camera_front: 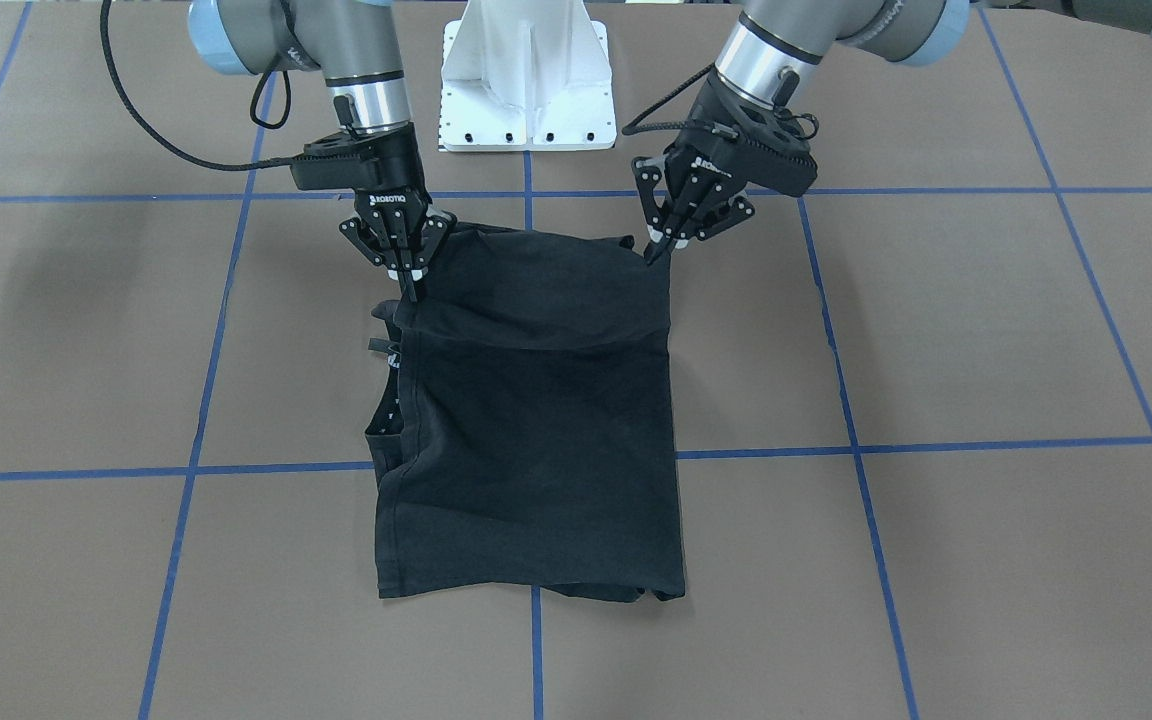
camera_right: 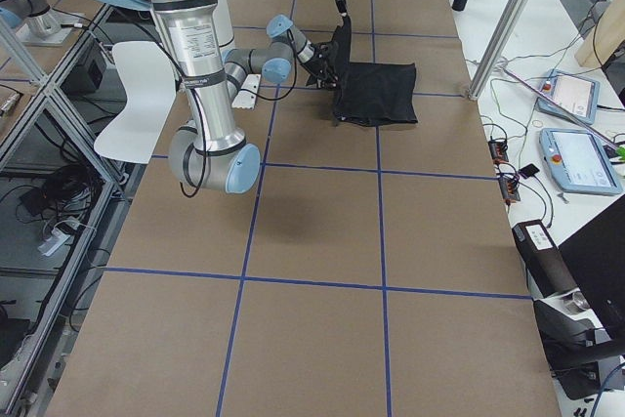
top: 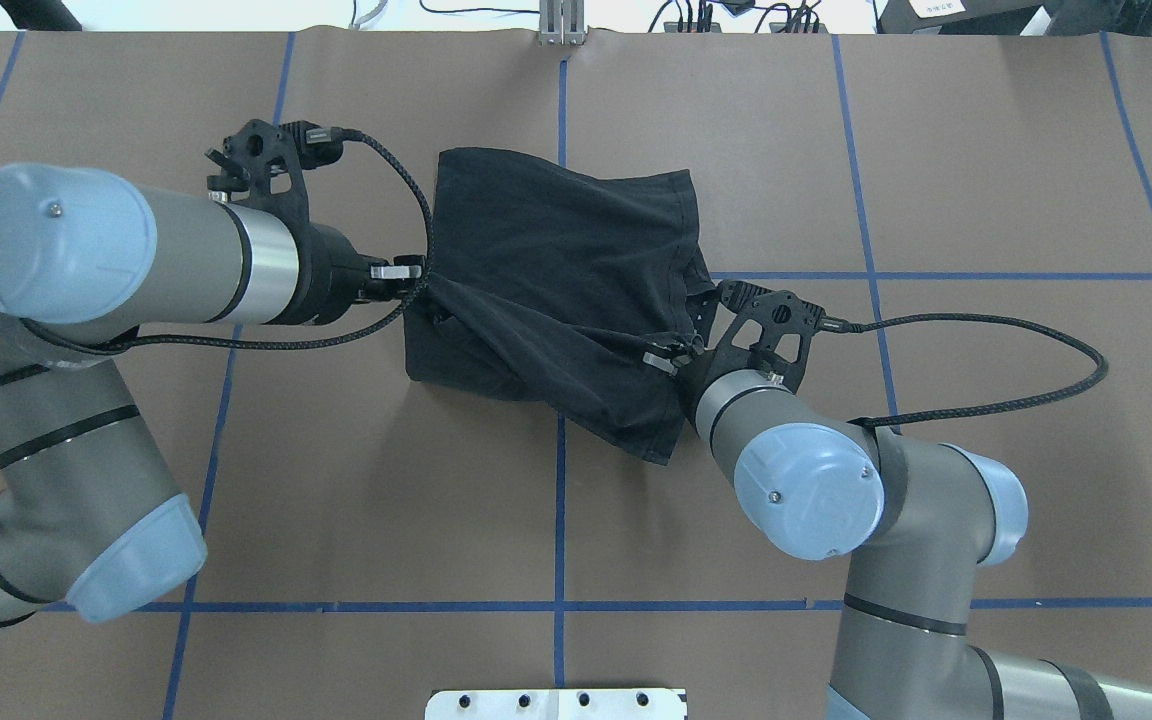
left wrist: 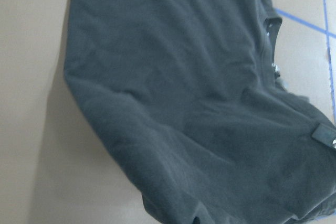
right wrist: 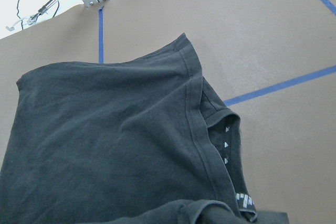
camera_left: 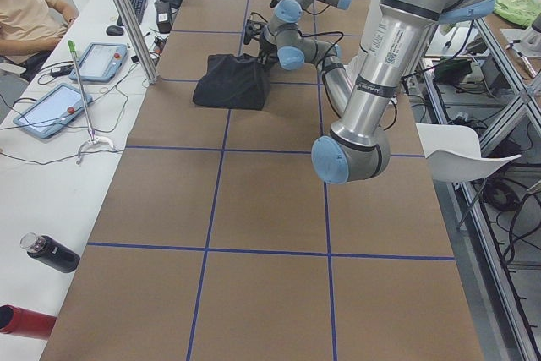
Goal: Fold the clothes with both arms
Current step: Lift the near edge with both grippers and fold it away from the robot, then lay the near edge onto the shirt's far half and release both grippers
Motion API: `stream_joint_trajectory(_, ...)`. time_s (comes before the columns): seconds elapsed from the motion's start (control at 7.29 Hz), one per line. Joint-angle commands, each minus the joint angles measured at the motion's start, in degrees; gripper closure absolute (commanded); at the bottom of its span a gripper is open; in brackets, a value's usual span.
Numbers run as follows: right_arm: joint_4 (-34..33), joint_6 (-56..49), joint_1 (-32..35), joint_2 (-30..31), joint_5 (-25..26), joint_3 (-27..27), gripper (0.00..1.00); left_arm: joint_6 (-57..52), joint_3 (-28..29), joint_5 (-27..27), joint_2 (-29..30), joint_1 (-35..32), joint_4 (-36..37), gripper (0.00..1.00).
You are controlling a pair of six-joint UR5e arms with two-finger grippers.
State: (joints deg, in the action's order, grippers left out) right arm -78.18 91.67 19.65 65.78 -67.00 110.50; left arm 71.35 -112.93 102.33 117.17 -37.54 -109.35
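Along the shirt's (camera_front: 536, 430) raised edge, left gripper (camera_front: 656, 253) and right gripper (camera_front: 412, 287) pinch its corners tight — mid-fold. Next, likely: carry both across evenly.

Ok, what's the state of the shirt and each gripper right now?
left gripper: shut on one corner of the black T-shirt, raised.
right gripper: shut on the opposite corner, raised.
black T-shirt: partly folded, far part flat on the table, robot-side edge lifted by both grippers.
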Motion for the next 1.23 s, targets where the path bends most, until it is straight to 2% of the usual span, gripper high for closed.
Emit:
stream_joint_trajectory(0.0,-1.3,-2.0,3.2,-2.4,-0.8,-2.7,1.00,-3.6,9.3,0.0,5.1,-3.4,-0.3,1.00)
stream_joint_trajectory(0.14,-1.1,-2.6,4.3,-3.4,-1.0,-4.7,1.00,-4.7,13.0,-0.2,7.0,-4.1,-0.5,1.00)
stream_joint_trajectory(0.41,-0.8,-2.9,6.4,-9.3,-1.1,-13.4,1.00,-6.4,18.7,-2.1,9.6,-4.4,-0.9,1.00)
stream_joint_trajectory(0.55,-0.7,-2.9,6.9,-10.8,-1.1,-16.5,1.00,-6.5,23.8,-3.5,12.4,-4.4,-1.8,1.00)
stream_joint_trajectory(0.82,-0.7,-3.1,7.4,-11.5,-1.1,-18.8,1.00,-6.5,36.7,-4.2,18.0,-4.4,-9.1,1.00)
stream_joint_trajectory(1.1,-0.7,-3.3,7.9,-14.4,-1.1,-24.0,1.00,-8.4,43.3,-5.8,19.3,-4.7,-13.6,1.00)
